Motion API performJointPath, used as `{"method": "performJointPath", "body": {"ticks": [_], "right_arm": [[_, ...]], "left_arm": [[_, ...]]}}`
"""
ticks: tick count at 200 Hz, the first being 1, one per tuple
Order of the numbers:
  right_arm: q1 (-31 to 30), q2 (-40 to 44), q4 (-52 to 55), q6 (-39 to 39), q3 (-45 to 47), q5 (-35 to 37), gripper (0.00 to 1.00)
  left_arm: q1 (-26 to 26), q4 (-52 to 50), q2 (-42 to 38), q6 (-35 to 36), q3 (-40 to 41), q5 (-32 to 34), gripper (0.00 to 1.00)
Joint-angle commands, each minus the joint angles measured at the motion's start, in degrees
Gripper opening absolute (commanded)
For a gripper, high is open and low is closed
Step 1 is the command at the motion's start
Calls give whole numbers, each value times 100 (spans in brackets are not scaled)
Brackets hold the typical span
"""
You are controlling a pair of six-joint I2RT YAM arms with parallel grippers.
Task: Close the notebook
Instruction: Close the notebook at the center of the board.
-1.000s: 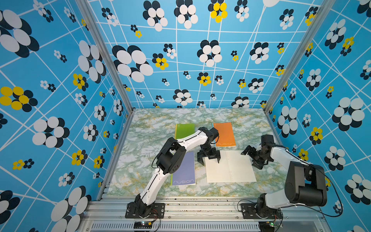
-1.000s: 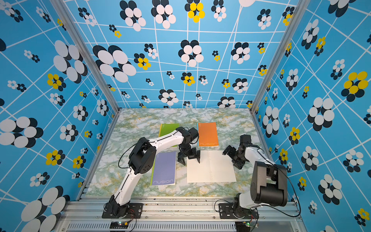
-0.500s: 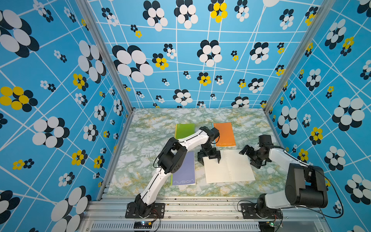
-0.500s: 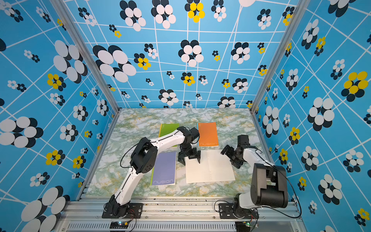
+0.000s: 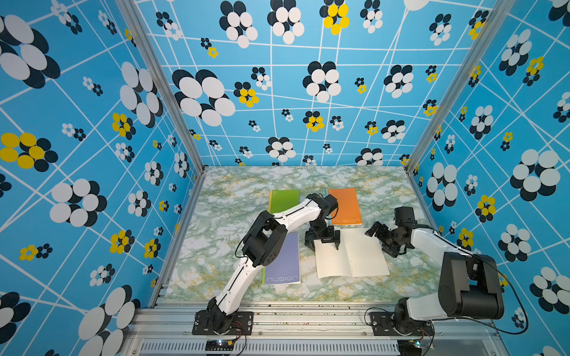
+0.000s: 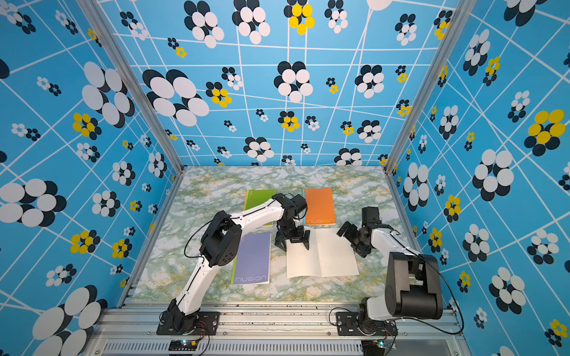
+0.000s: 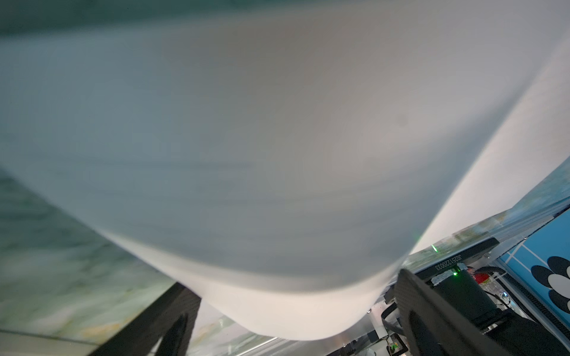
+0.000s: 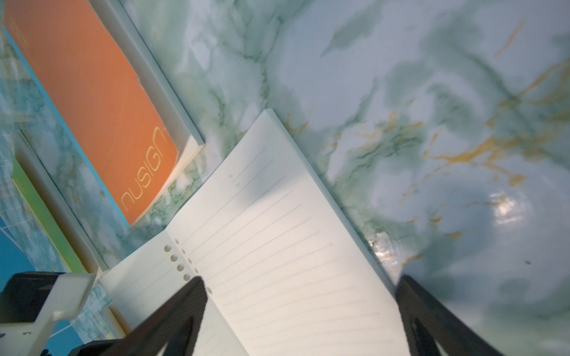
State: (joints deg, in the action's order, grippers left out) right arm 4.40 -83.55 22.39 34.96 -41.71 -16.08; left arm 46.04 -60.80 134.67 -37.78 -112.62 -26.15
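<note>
The open notebook (image 5: 351, 255) (image 6: 322, 255) lies flat on the marble table, its lined white pages facing up. My left gripper (image 5: 323, 246) (image 6: 292, 248) is open, pointing down over the far edge of the left page. In the left wrist view that page (image 7: 277, 154) is a close blur, its edge bulging between the spread fingers (image 7: 166, 320). My right gripper (image 5: 381, 242) (image 6: 351, 242) is open at the notebook's right edge. In the right wrist view the right page (image 8: 277, 246) lies between the jaws of the right gripper (image 8: 300, 279), touched by neither.
Three closed notebooks lie around it: purple (image 5: 282, 262) to the left, green (image 5: 283, 200) at the far left under the left arm, orange (image 5: 344, 205) just behind. Patterned blue walls enclose the table (image 5: 234, 197) on three sides.
My right gripper has crept a little toward the notebook's right edge. The left gripper has stayed where it was, still open.
</note>
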Motion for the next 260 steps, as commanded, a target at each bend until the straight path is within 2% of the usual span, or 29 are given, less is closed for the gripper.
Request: {"method": "performJointPath", "body": {"ticks": [1, 49, 105, 146, 205, 260], "right_arm": [[-124, -397, 292, 108, 331, -269, 99], [-129, -381, 294, 101, 366, -257, 99], [-128, -318, 417, 99, 285, -115, 99], [-60, -144, 704, 74, 77, 157, 99], [623, 289, 1291, -170, -250, 398, 99], [931, 658, 1797, -375, -586, 866, 99]], "left_arm": [[144, 458, -361, 369, -41, 60, 100], [414, 580, -884, 722, -67, 339, 100], [660, 492, -924, 860, -346, 224, 100], [820, 348, -666, 1001, -889, 126, 100], [1193, 36, 0, 1262, -1958, 16, 100], [1232, -16, 639, 1281, -2546, -55, 100]]}}
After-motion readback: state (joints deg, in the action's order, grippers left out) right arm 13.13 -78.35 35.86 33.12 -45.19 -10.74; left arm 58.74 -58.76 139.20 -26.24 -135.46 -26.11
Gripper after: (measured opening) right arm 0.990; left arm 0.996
